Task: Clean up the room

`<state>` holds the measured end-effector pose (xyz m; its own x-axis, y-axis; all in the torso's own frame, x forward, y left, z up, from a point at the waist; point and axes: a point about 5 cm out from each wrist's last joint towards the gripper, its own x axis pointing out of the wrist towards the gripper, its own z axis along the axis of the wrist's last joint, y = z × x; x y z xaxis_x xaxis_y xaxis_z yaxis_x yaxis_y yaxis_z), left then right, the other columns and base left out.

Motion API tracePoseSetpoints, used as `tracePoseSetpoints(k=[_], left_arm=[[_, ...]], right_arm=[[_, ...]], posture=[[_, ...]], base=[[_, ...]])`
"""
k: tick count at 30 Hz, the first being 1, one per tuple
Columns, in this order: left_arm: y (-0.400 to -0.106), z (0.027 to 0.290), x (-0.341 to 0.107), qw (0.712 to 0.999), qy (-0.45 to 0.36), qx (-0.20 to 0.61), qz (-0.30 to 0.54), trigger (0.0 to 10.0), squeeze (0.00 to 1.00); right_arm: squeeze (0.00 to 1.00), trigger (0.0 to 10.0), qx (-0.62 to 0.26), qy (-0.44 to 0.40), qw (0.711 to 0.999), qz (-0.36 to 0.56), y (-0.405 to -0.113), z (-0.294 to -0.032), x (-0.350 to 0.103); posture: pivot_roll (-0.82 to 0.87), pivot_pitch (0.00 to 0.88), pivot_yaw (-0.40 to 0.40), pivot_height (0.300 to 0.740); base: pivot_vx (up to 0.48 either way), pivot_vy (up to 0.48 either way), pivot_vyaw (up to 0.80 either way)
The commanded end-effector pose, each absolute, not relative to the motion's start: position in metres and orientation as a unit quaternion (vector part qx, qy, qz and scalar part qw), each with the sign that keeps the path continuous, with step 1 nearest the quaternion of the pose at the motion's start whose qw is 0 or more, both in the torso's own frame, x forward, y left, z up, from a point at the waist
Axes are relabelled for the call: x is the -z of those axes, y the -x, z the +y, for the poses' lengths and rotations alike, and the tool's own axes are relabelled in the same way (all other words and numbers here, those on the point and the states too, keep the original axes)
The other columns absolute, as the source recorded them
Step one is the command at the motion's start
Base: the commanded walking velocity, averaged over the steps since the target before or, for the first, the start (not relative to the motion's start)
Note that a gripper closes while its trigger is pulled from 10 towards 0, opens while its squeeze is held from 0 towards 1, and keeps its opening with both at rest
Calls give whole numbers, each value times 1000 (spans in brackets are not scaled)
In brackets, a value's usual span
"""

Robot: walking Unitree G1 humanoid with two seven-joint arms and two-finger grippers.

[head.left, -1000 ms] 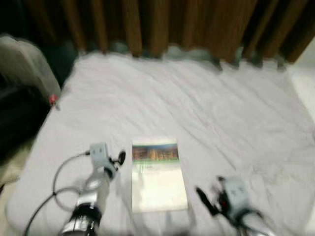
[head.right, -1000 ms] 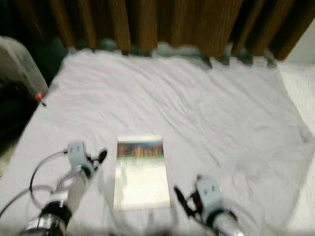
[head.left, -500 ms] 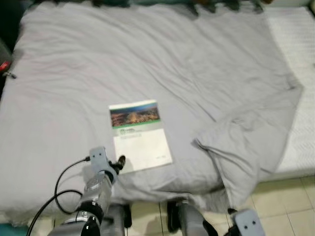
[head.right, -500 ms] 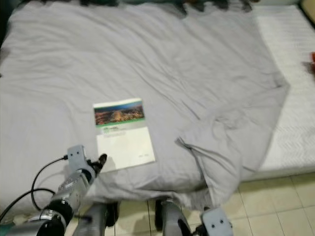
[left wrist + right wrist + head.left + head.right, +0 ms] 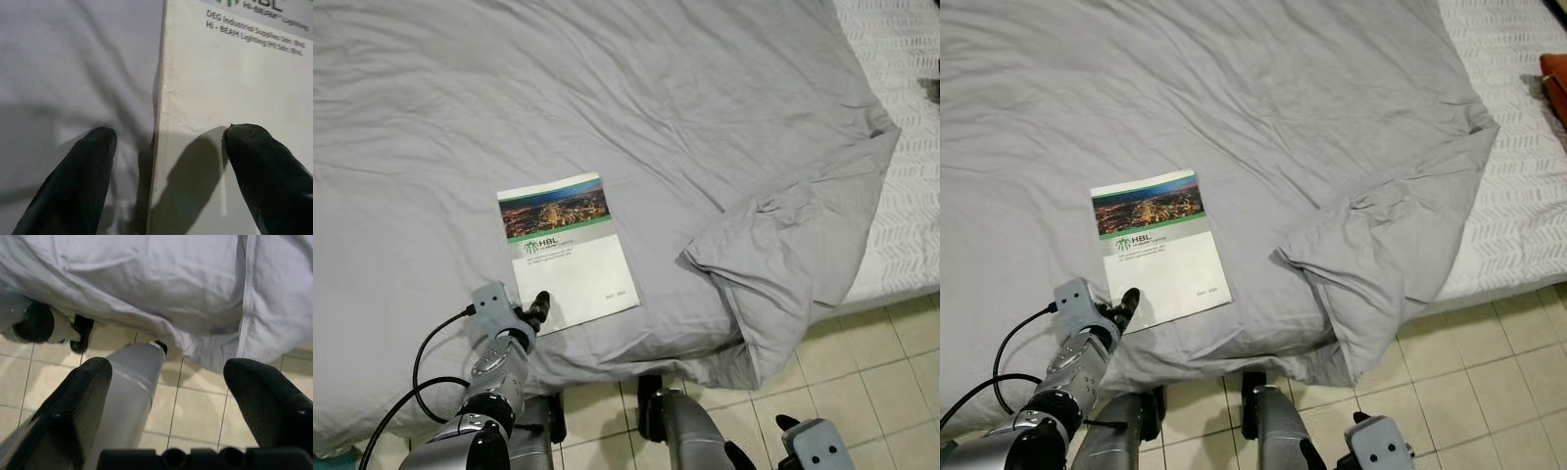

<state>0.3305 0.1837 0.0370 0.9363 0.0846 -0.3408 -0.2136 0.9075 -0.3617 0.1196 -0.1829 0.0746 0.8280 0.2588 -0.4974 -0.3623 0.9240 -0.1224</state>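
The left gripper [image 5: 164, 181] is held with fingers spread astride the left edge of a white booklet with a city photo cover [image 5: 567, 251], which lies flat on the wrinkled grey bedsheet [image 5: 636, 108]. The right gripper [image 5: 166, 396], fingers likewise apart, is seen below the sheet's hanging edge, over the beige tiled floor [image 5: 1489, 392].

A rumpled grey duvet [image 5: 656, 117] covers most of the bed, its creases running from 9 o'clock across to 1 o'clock. At 3 o'clock one corner [image 5: 783, 255] is folded back on itself and droops over the bed's edge. Beyond that fold, a white mattress cover [image 5: 901, 196] with a herringbone weave lies bare along the 2 o'clock side. Pale beige floor tiles [image 5: 871, 372] show from 4 to 6 o'clock. An orange object [image 5: 1557, 83], cut off by the frame, rests on the mattress cover at 2 o'clock
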Motion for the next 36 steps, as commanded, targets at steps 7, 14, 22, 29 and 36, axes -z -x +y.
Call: tracePoseSetpoints(k=[7,14,22,29,36], left_arm=[[-321,178,-24,954,223,-86,183,10000,0],[-330,166,-37,976,149,-62,146,10000,0],[-326,168,-39,989,60,-70,119,10000,0],[-322,165,-33,984,103,-73,128,10000,0],[-317,149,-19,957,205,-87,184,10000,0]], right_arm=[[0,10000,-165,107,944,264,-108,-184,-73],[0,10000,-166,113,941,271,-103,-184,-71],[0,10000,-165,114,941,273,-104,-185,-66],[0,10000,-169,112,941,272,-106,-182,-64],[0,10000,-177,115,936,282,-101,-181,-62]], posture=[[-386,642,-156,740],[-381,612,-140,740],[-360,608,-128,740],[-355,611,-130,740],[-369,620,-148,740]], base=[[0,0,0],[0,0,0],[0,0,0],[0,0,0],[0,0,0]])
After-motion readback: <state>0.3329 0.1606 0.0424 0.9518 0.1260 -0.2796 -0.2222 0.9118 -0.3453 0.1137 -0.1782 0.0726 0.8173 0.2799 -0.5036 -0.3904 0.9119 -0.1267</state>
